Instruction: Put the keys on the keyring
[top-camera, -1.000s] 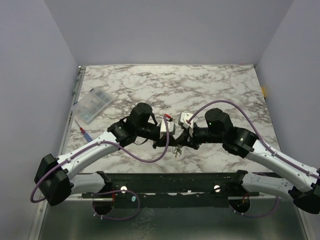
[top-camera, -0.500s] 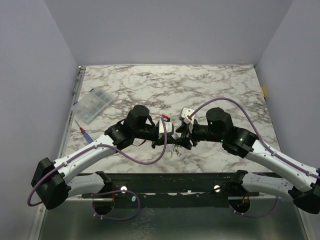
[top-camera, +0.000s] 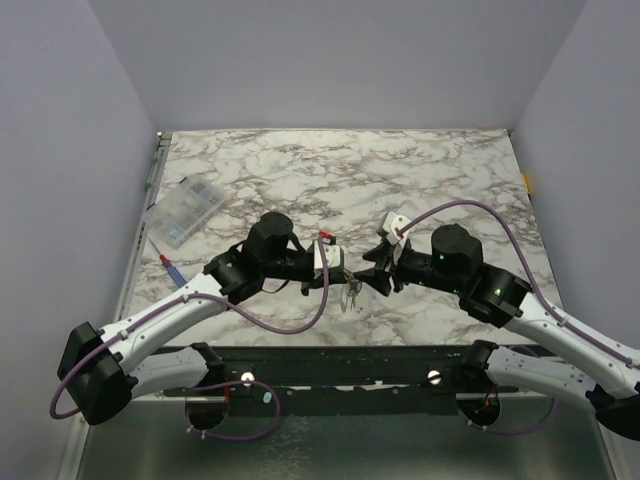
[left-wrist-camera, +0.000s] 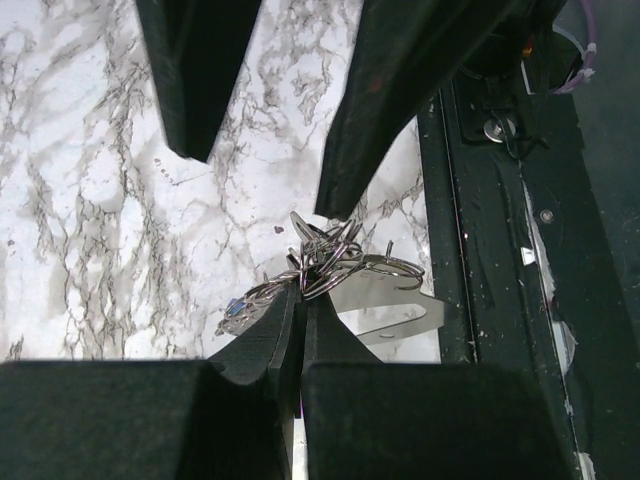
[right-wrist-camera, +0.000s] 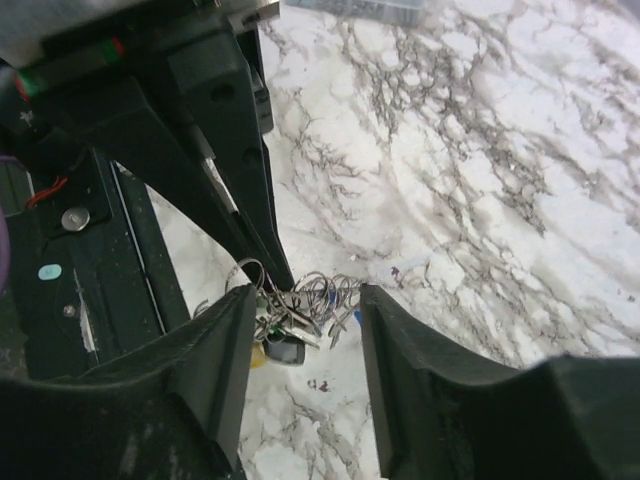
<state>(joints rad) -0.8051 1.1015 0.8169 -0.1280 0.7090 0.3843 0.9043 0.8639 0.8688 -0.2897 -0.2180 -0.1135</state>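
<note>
both grippers nose to nose low over the marble table (top-camera: 430, 170), toward its 6 o'clock edge. left gripper (left-wrist-camera: 300, 300) clenched on the keyring (left-wrist-camera: 335, 258), a tangle of thin wire loops pinched right at the fingertips. keys (left-wrist-camera: 392, 316) bunched with that tangle: a bare silvery blade at 4 o'clock of the pinch in the left wrist view, a blue head at 8 o'clock; in the right wrist view also a yellow head and a dark head low in the bunch. threaded or merely snagged: cannot tell. lifted clear of the marble. right gripper (right-wrist-camera: 307, 298) released, fingers spread to either side of the bunch, closed on nothing.

in the way: from above, gripper tips covering a little of the bunch, most of it showing between and below them. in the left wrist view, own fingers hiding the lower loops, the right arm's two dark fingers filling 12 o'clock. in the right wrist view, the left fingers slanting down from 11 o'clock across the ring.

around: clear compartment box (top-camera: 183, 212) at 10 o'clock of the grippers, well apart, near the table's 9 o'clock edge; red-and-blue pen-like stick (top-camera: 170, 266) at 9 o'clock beside that edge; purple cables (top-camera: 285, 325) looping off both wrists; black rail (top-camera: 350, 365) along 6 o'clock; small yellow tab (top-camera: 527, 182) at 2 o'clock.
</note>
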